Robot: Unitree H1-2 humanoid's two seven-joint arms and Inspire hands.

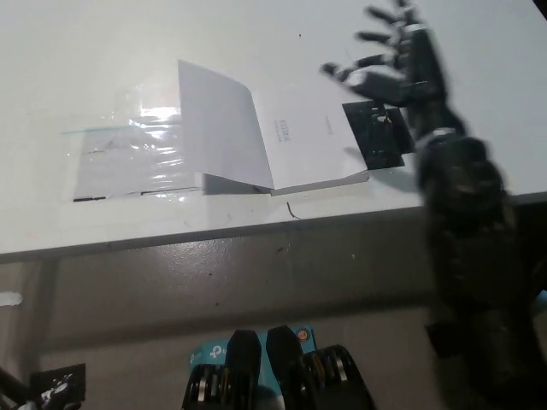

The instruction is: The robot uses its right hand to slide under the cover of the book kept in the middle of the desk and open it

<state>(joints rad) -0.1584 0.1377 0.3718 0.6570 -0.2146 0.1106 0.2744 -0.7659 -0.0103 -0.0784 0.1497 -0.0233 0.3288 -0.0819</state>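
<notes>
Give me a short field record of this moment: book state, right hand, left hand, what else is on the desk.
book: open, cover lifted and tilted left
right hand: raised over the desk, fingers spread, holding nothing, clear of the book
left hand: barely in view, at the bottom-left corner
plastic sleeve: flat, left of the book
black patch: at the book's right edge
desk: white

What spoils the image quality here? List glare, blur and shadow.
Head view: glare streaks the clear plastic sheet left of the open book; motion blur smears the raised black right hand and its arm; the lifted cover throws a soft shadow along the book's near edge; the white desk looks evenly lit.
</notes>
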